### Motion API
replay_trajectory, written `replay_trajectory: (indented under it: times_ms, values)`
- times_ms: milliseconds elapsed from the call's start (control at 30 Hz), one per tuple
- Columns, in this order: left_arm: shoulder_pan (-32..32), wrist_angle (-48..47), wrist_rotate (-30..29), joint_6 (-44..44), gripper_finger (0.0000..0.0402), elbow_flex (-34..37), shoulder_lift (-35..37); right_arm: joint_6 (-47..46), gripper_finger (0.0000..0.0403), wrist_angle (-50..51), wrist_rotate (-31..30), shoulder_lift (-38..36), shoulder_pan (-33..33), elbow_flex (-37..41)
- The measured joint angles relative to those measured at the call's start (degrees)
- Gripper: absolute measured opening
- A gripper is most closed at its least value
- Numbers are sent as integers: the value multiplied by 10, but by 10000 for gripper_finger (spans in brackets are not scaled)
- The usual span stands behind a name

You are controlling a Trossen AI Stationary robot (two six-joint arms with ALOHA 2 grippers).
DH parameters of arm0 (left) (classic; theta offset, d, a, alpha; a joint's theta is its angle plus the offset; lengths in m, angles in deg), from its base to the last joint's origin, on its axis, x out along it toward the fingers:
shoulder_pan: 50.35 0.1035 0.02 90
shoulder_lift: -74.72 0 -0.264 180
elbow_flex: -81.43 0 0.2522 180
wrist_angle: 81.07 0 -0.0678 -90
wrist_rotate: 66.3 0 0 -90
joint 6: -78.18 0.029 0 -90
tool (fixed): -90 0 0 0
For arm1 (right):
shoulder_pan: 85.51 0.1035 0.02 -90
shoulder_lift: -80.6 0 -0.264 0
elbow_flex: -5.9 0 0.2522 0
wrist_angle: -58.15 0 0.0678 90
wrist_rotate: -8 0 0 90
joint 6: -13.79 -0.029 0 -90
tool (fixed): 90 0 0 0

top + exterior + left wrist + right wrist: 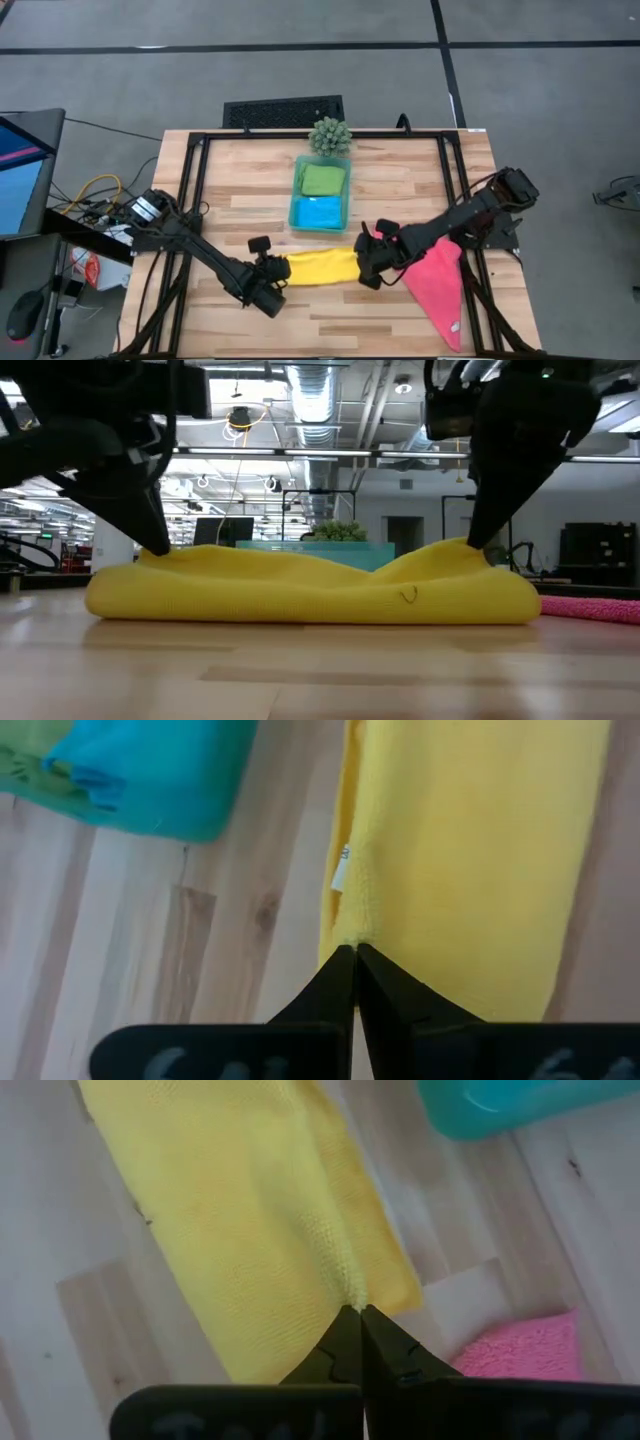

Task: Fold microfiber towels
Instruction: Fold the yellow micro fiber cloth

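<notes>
Done so far: 2 of the 4 towels look finished; the green towel (pixel 323 178) and the blue towel (pixel 319 211) lie folded inside the teal tray (pixel 294 208) at the middle of the counter (pixel 250 175), green on the far side next to the small plant (pixel 329 135), blue on the near side.
In hand: the yellow towel (pixel 322 265) lies as a long narrow band on the counter just in front of the tray, stretched between the 2 arms; by my reading it is partway through its folding.
Left end effector (pixel 354 952): fingers pressed together, pinching the yellow towel at its left end, right at the edge near a small white label (pixel 342 874).
Right end effector (pixel 353 1311): fingers likewise closed, pinching the towel's right end at the edge.
Height: in the low view the towel rests on the wood, raised only slightly at the 2 pinched ends.
Still to do: the pink towel (pixel 438 282) lies unfolded in a loose triangle on the right side of the counter, beside the right arm, untouched.
Estimate: roughly halfway; the yellow towel needs finishing and probably placing in the tray, then the pink one.
</notes>
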Motion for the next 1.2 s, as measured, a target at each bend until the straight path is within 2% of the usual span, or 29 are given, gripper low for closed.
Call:
replay_trajectory:
  times_ms: [267,400,500,700,800,1000,1067,1200]
  values:
    - [8,8,-20,-15,0,13,0,10,9,4,18,8,-23,1]
    - [10,6,-26,-37,4,17,0,10,22,2,17,12,-27,1]
    - [13,5,-26,-40,25,17,0,10,44,4,17,15,-30,2]
    - [26,-1,-25,-12,93,16,0,10,87,1,16,16,-40,1]
    - [31,-31,-30,-2,121,7,0,10,99,7,14,4,-50,1]
    - [32,-83,-57,-40,135,-17,47,6,110,4,12,-27,-57,1]
    - [23,-49,-70,-69,127,-7,82,19,110,-33,7,-39,-47,1]
    - [0,108,-101,-75,83,64,148,42,104,-99,-7,-41,-28,6]
